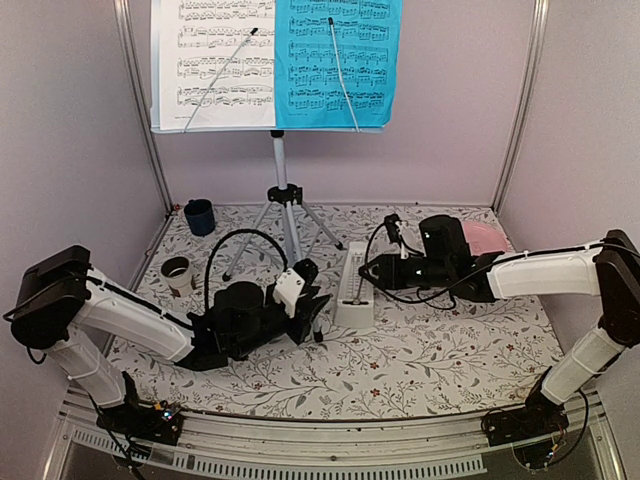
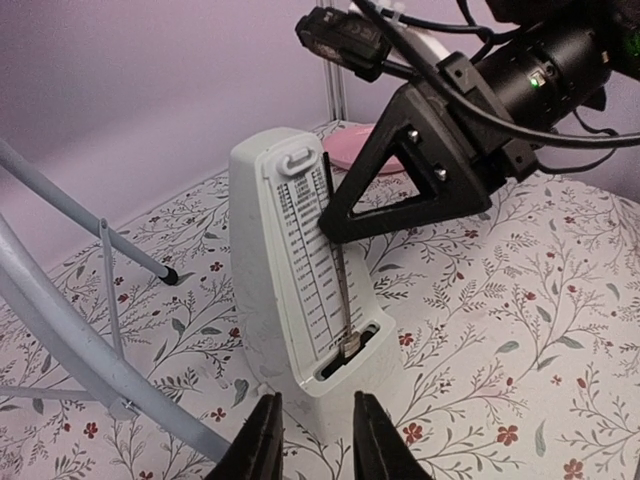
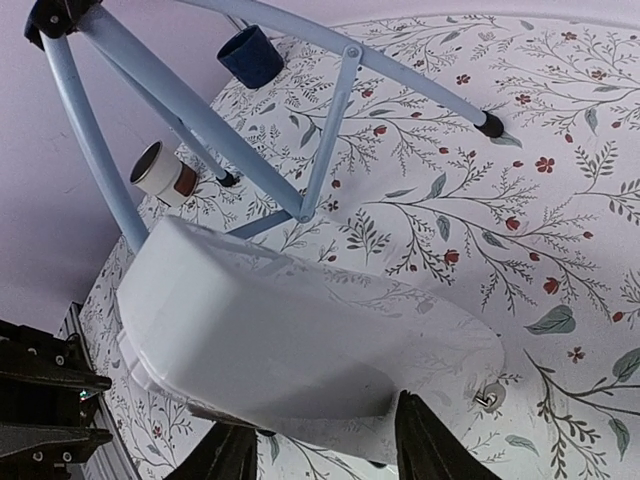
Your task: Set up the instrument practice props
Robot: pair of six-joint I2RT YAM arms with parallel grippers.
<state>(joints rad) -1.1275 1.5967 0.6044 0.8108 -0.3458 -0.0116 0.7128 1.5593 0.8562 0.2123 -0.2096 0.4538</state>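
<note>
1. Two pages face out on the stand [image 1: 283,170]: white sheet [image 1: 215,60], blue sheet [image 1: 340,60].
2. Metronome [image 1: 355,290] stands on the counter [image 1: 420,360]; right pincer [image 3: 322,442] straddles it, grip unclear.
3. Left pincer [image 2: 313,440], released, hovers close, probably to assist.

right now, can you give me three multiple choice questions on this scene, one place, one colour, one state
1. Where does the metronome stand? A in the blue cup; B on the table between both arms' jaws; C on the pink plate.
2. Which colour is the sheet on the tray's right half, top view? A blue; B white; C pink.
3. How are the left jaws? A shut on the metronome; B open, empty; C shut on a cup.
1 B: it stands on the floral table between the arms. 2 A: the blue sheet sits right of the white sheet. 3 B: the left wrist view shows a bare gap.
</note>
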